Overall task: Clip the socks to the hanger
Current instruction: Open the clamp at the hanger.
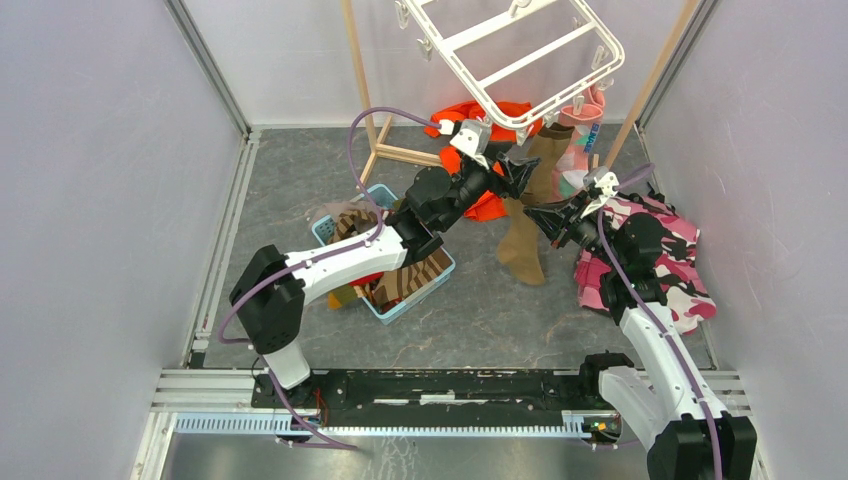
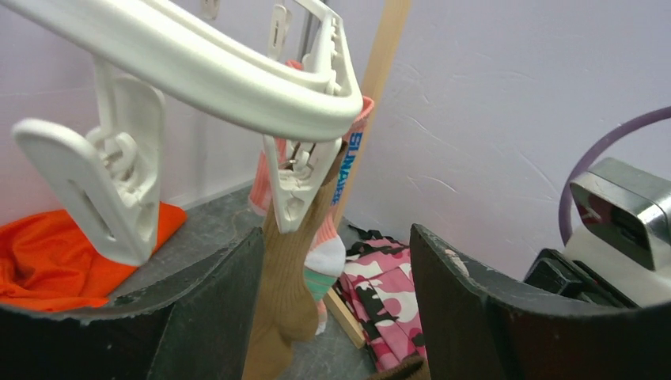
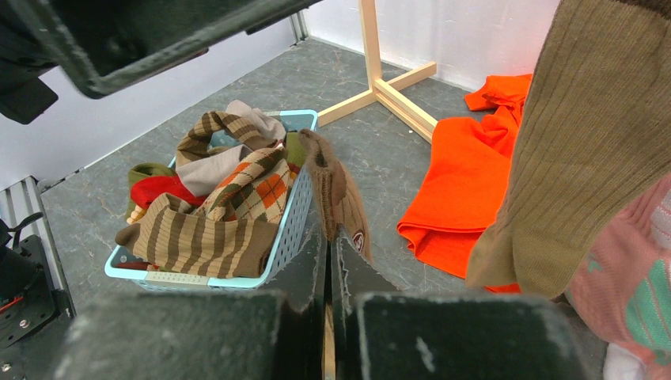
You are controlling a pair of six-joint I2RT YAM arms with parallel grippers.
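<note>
The white plastic rectangular hanger frame hangs tilted at the far side of the scene, above the grey desk. The small white clip at its near right corner is empty; from the next clip behind it a long plain brown ribbed sock hangs by its cuff. Its long axis is upright and its toe is down near the desk. A pink sock with teal and white patches hangs just to its right.

The coming move turns on the empty corner clip. It sits just above and slightly left of the gap of the left end effector, which is raised to the hanger's corner and is the nearer of the two. The left fingers are spread wide. The brown sock shows between them but beyond them, and I see no contact with sock or clip. A second empty clip dangles further left.

The right end effector sits lower, beside the brown sock's mid-length, with its fingers pressed together. A smaller folded brown sock shows just past their tips, in line with the corner of the light blue plastic basket. I cannot tell whether it is draped there or caught in the tips.

The basket, left of centre, is heaped with striped, argyle and red socks, so most of the clipping looks undone.
</note>
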